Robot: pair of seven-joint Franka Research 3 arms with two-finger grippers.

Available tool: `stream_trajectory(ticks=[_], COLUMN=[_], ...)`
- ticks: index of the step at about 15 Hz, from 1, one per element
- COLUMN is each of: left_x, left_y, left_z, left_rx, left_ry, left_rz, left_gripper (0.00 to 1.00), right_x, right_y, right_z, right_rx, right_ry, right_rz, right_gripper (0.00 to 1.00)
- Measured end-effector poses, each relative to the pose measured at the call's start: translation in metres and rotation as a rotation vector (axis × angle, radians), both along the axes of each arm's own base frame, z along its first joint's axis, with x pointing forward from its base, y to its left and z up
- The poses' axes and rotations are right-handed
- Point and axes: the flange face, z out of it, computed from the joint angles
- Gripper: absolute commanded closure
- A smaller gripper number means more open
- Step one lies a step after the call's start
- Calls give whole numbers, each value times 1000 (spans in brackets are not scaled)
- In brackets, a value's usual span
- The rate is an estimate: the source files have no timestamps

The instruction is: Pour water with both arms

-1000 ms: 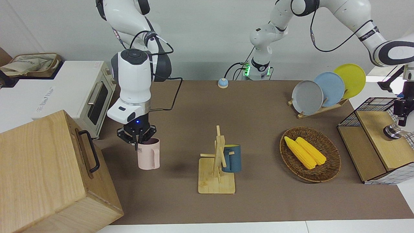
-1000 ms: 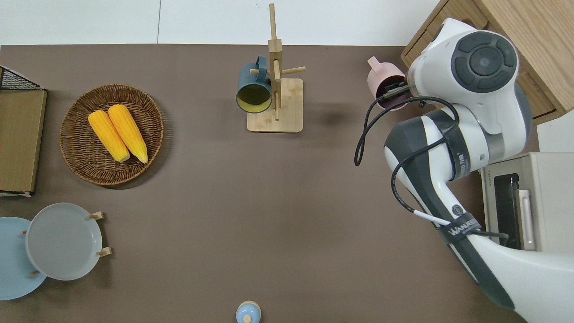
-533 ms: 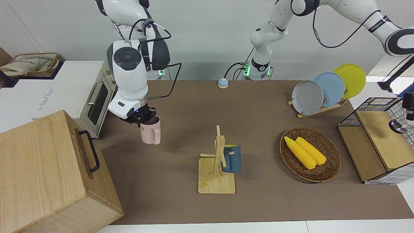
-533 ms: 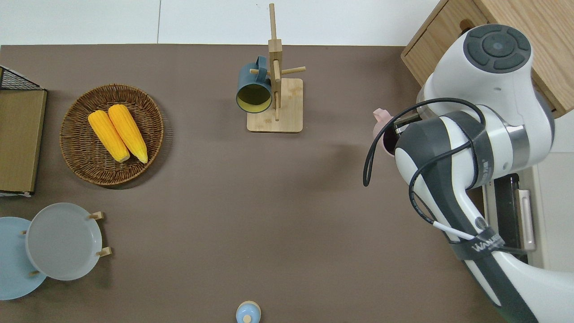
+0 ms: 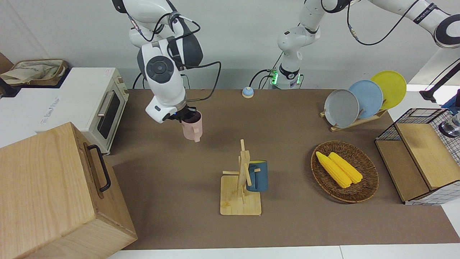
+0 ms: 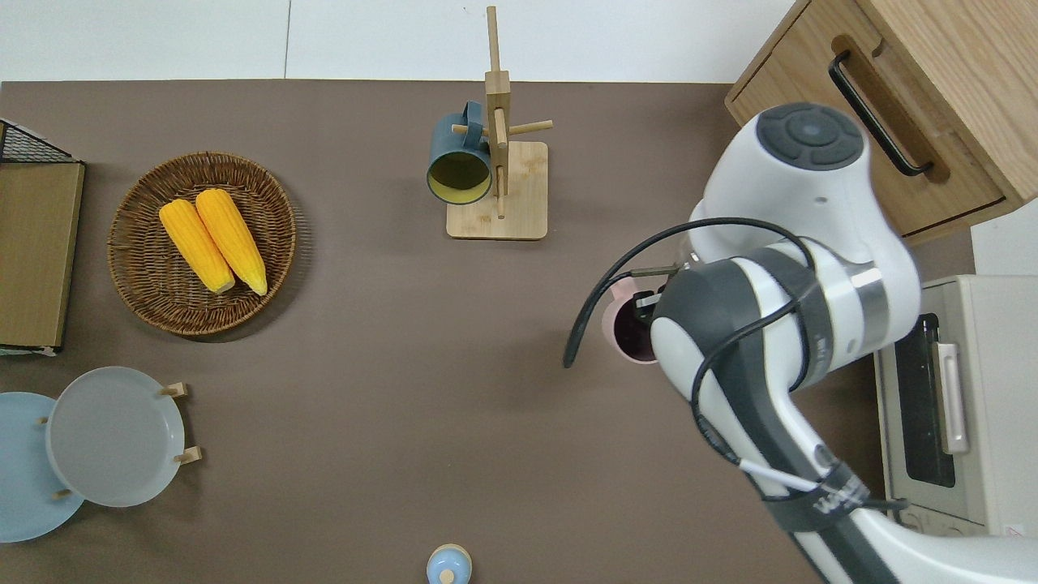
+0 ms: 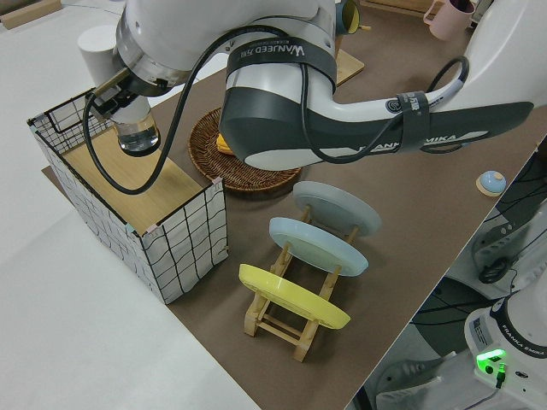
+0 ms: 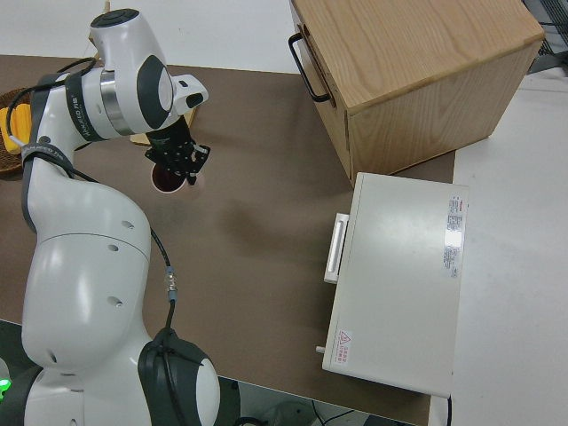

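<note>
The right gripper (image 5: 183, 116) grips the rim of a pink mug (image 5: 192, 128), holding it upright in the air over the brown mat (image 6: 389, 405), between the mug tree (image 6: 496, 146) and the white toaster oven (image 6: 949, 397). The left gripper (image 7: 115, 92) clasps a white container with a clear end (image 7: 137, 135) above the wire-sided wooden crate (image 7: 145, 201) at the left arm's end of the table
</note>
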Motion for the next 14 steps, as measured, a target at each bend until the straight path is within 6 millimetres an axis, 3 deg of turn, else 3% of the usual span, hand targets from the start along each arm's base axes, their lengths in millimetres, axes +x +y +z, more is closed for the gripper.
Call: stream_trajectory(ticks=[5,7,14], left_x=[5,5,-7], left_y=[-28,-46,-113], left_z=[12,13,12], left_rx=[4,-3,-6], left_ry=[31,50,129], left_rz=[20,26,54], left_gripper=[1000,1000,1000], right_x=[-34,-42,-41], right_y=[95,128,218], right_z=[-11,-24,-64], right_rx=[0,-8,53], right_ry=[13,6,12], right_rz=[-134,-176,-332], right_gripper=[1000,1000,1000])
